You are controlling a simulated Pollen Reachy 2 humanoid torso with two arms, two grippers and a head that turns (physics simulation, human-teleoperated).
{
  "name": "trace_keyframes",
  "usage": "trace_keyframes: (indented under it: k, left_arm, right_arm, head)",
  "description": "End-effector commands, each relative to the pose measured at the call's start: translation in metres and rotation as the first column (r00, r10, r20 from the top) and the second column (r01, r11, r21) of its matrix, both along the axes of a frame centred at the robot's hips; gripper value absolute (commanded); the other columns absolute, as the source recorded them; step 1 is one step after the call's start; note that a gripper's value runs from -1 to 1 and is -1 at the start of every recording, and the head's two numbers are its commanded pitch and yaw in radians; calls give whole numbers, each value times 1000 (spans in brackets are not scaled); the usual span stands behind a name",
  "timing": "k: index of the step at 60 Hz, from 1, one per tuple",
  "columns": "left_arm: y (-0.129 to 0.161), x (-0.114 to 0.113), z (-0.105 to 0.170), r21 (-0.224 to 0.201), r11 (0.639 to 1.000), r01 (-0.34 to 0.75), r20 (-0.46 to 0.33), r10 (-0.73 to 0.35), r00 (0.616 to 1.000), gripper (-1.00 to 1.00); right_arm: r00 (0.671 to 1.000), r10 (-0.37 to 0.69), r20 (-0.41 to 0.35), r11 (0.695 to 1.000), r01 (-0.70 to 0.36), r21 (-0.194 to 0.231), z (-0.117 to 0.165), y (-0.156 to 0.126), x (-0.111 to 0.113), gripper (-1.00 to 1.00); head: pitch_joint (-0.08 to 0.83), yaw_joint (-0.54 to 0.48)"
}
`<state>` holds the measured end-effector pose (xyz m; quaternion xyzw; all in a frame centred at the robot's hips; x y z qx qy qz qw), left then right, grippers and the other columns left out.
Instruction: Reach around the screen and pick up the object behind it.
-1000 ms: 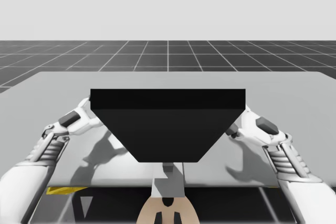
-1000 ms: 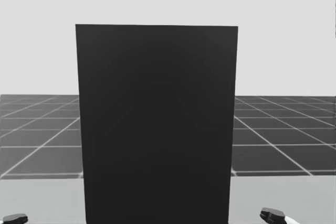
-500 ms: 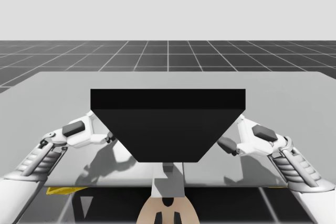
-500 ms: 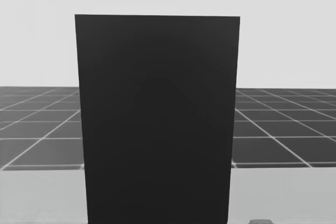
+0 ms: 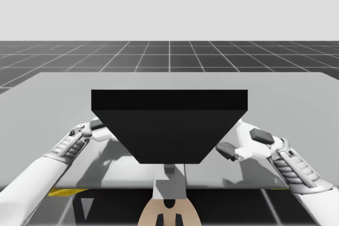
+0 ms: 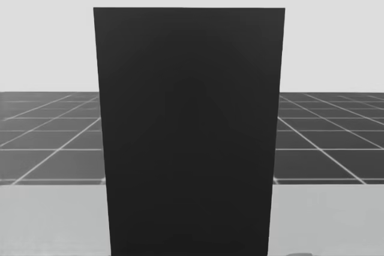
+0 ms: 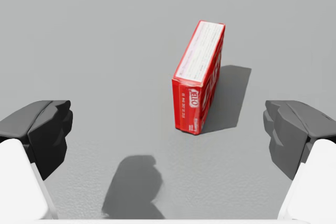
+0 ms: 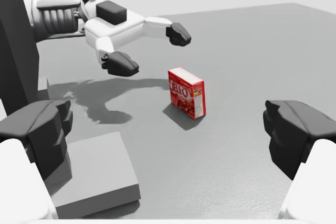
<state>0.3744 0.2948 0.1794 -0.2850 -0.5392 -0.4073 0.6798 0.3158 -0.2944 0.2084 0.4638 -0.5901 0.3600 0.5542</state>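
Left gripper [image 7: 168, 132] has its fingers spread wide and grips nothing. The red box [image 7: 198, 77] stands upright on the grey table [image 7: 79, 35] just ahead of it, in line with the gap and not touching either finger. Right gripper [image 8: 169, 135] is also wide apart and holds nothing (the box is further ahead of this one). In the right wrist view the left gripper hangs above and to the left of the box, apart from it. In the high view my arms flank the black screen [image 5: 169, 125], one each side, and the box sits on its far side.
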Motion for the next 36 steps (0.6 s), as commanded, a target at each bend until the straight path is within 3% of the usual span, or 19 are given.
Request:
trace_keyframes:
  k: [1,19,36]
  left_arm:
    - [-14,15,-5,33,996,88,-64,-86,994,-1000]
    - [-39,37,-14,43,987,157,-96,-152,984,-1000]
    - [-70,52,-30,81,977,199,-121,-188,975,-1000]
  right_arm:
    - [999,39,-14,999,-39,-20,-3,1,-1,-1000]
    - [999,45,1,998,-45,-37,-5,3,-3,-1000]
    - [999,49,9,998,-49,-43,-5,2,-4,-1000]
  head:
    - [50,1]
    - [55,2]
    - [59,-4]
